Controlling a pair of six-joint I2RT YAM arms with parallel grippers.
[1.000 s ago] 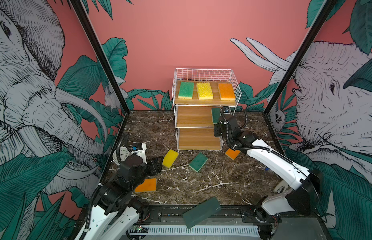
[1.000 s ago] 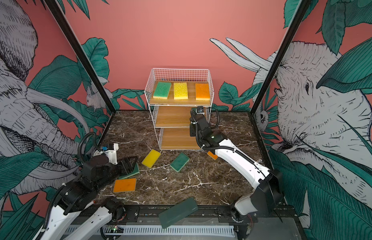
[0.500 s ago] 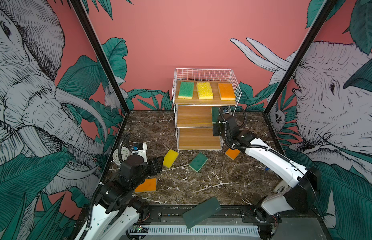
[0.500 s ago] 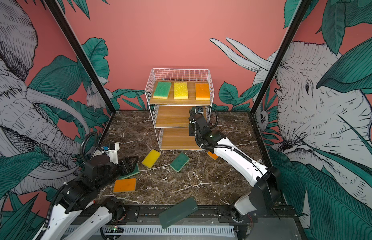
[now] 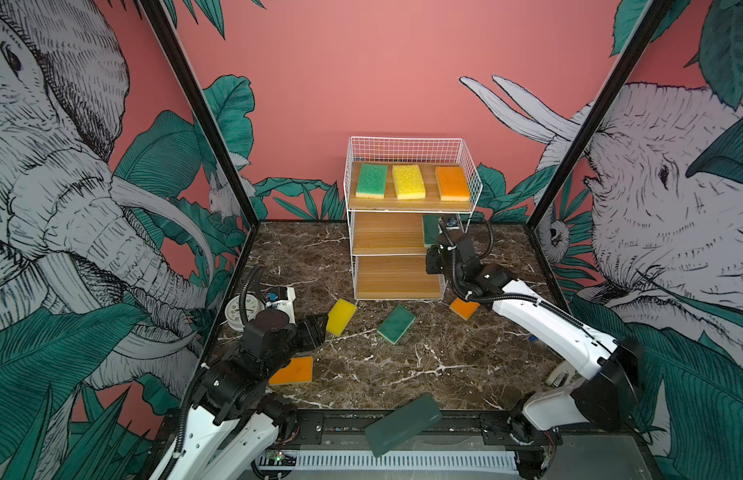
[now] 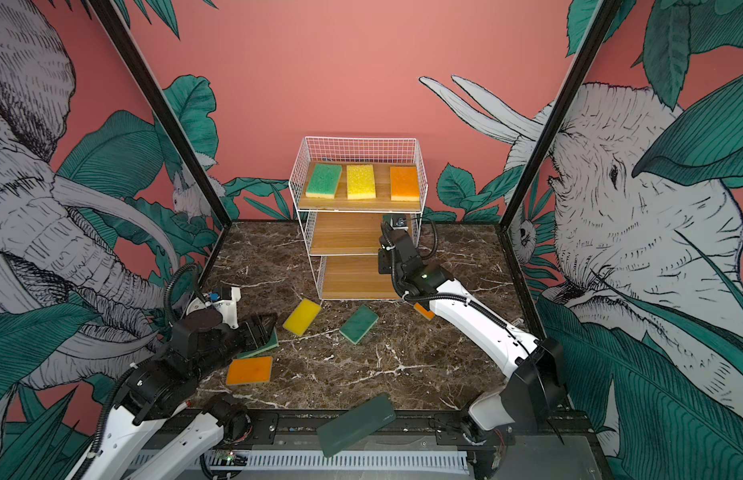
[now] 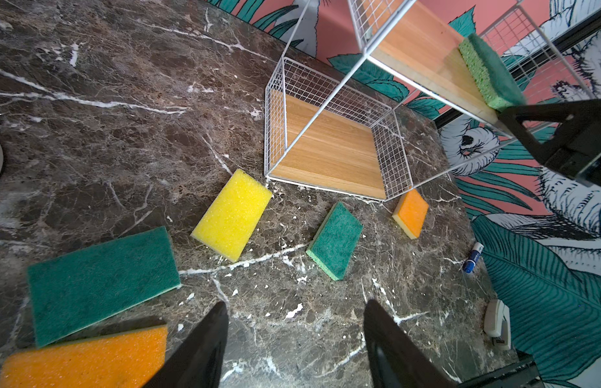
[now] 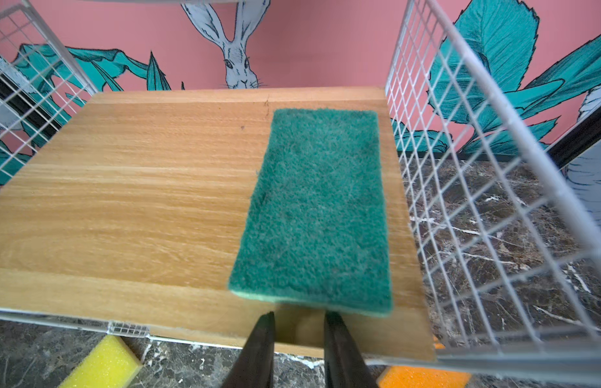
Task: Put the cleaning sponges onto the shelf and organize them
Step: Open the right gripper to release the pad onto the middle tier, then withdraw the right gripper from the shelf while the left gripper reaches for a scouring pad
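We note a marble tabletop [image 5: 403, 374] with the shelf [image 5: 397, 276] at its back: white wire grid, three stepped pale wood boards.

The left gripper [image 7: 295, 304] hangs above the tabletop, jaws wide apart and empty. The right gripper [image 8: 299, 315] is at the middle board's front edge, jaws only narrowly parted and clasping nothing.

Just beyond its tips, the scouring-side sponge [image 8: 317, 208] lies flat, fuzzy dark green face up, against the board's right side.

Top board, in a row and apart: green sponge [image 5: 371, 180], yellow sponge [image 5: 408, 181], orange sponge [image 5: 452, 183], all pale-edged.

Loose on the tabletop: a dark green sponge [image 7: 101, 282], a near orange sponge [image 5: 293, 370], a yellow loose sponge [image 5: 341, 316], a green-faced sponge [image 5: 396, 324], and a small orange sponge [image 5: 464, 308].
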